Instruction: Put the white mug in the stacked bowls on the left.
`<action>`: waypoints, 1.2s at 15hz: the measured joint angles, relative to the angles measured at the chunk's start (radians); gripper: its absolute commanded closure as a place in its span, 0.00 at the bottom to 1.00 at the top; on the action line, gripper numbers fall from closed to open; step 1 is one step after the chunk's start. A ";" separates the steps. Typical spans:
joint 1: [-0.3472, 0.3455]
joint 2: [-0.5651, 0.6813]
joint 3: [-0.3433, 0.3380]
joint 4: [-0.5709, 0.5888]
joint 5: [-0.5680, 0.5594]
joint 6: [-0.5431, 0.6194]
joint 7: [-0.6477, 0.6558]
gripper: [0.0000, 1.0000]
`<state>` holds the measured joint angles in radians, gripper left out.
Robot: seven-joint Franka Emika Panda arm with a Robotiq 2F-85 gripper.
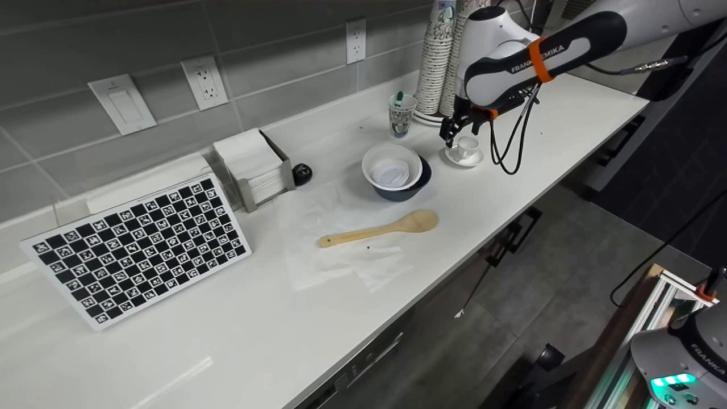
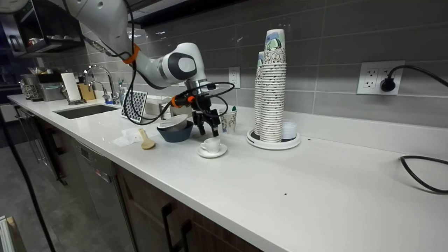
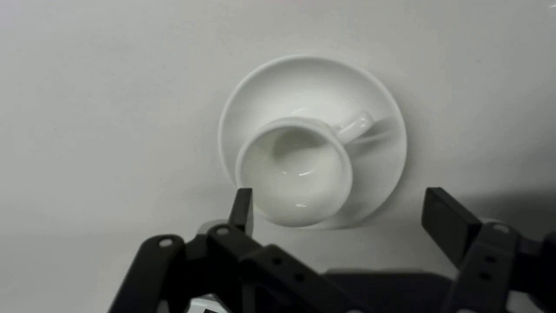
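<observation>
Mug (image 3: 297,178): we count 1, white, upright on 1 saucer (image 3: 299,82), near the stacked bowls (image 1: 400,196); its floor shows best in wrist view;
Bowl count: at least 2, a white bowl (image 1: 409,159) tilted in a dark-blue bowl (image 2: 175,135); pale ring (image 1: 391,172) inside the white, & we can't tell if it's the base or a 3rd piece;
Gripper (image 3: 341,211): 1, w/ 2 fingers (image 3: 449,226) spread wide; in wrist view 1 finger overlaps mug rim, the other stands beyond the saucer; contact w/ mug we can't tell;
Spoon (image 1: 419,220): 1, wooden, lying partly over thin white sheets (image 2: 129,136); sheet edges too faint to count;
Cup stacks (image 2: 272,105): 2, tall, on 1 round tray (image 2: 251,140); cups nested too tight to tally; in an ext. view their tops run out of frame;
Lone cup (image 1: 401,119): 1, patterned, w/ a green item (image 1: 399,99) poking out; in both ext. views;
Checkered board (image 1: 142,244): 1, in both ext. views;
Housing (image 1: 681,347): FRANKA-marked, w/ green lights (image 1: 673,379), cut off at frame edge in an ext. view; we can't make out what it joins;
Sink (image 2: 85,111) & towel roll (image 2: 71,88): 1 each, in an ext. view only;
Switch plate (image 1: 122,105): 1, in an ext. view only.
</observation>
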<state>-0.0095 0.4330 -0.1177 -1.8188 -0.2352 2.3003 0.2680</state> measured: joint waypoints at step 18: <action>0.014 0.076 -0.004 0.052 0.008 -0.019 0.004 1.00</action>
<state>0.0047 0.5086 -0.1213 -1.7663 -0.2275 2.2812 0.2720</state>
